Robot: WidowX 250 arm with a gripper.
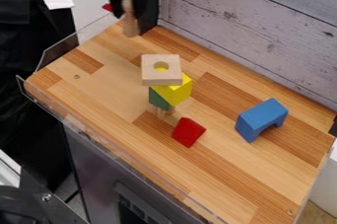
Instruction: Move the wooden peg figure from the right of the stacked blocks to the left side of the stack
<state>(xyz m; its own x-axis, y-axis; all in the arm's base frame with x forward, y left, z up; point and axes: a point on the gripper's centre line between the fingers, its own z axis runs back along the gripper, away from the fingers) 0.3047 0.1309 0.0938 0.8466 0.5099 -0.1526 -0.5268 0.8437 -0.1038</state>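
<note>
At the upper left, the black gripper (128,12) hangs over the board's back corner, shut on an upright wooden rod (131,26) whose lower part sticks out below the fingers. Nearer the middle stands a stack: a square wooden block with a round hole (151,76) on top, a yellow block (176,92) under it, then a green block (158,99) and a pale wooden piece (162,113) at the bottom, partly hidden. A red block (188,132) lies just in front of the stack. To the right is a blue arch block (262,119).
The butcher-block surface (223,178) has a clear plastic rim (125,158) along its front left edge. A grey plank wall (263,35) borders the back right. A small red object (107,7) shows beside the gripper.
</note>
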